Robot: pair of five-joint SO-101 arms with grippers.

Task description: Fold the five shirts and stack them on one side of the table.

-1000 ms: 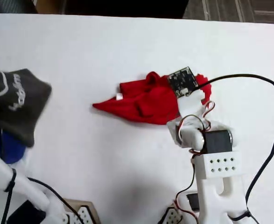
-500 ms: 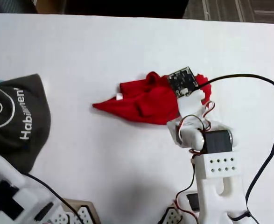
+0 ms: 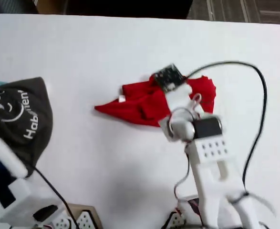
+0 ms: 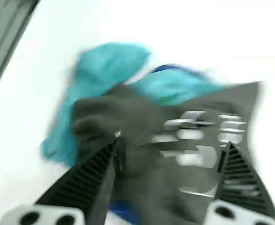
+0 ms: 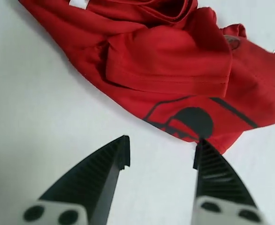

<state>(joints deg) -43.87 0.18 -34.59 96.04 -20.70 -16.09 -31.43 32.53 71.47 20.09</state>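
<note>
Near left of the table (image 3: 97, 171), your left gripper (image 4: 174, 145) hangs with its jaws apart and empty over the grey shirt (image 4: 146, 140). That shirt lies on a teal shirt (image 4: 104, 65), with some blue cloth (image 4: 128, 216) showing beneath. Farther out at mid-table, your right gripper (image 5: 161, 142) is likewise spread and holds nothing, its tips over bare tabletop just off the edge of the crumpled red shirt (image 5: 174, 61), one tip close beside the hem and the shirt ahead of the tips.
</note>
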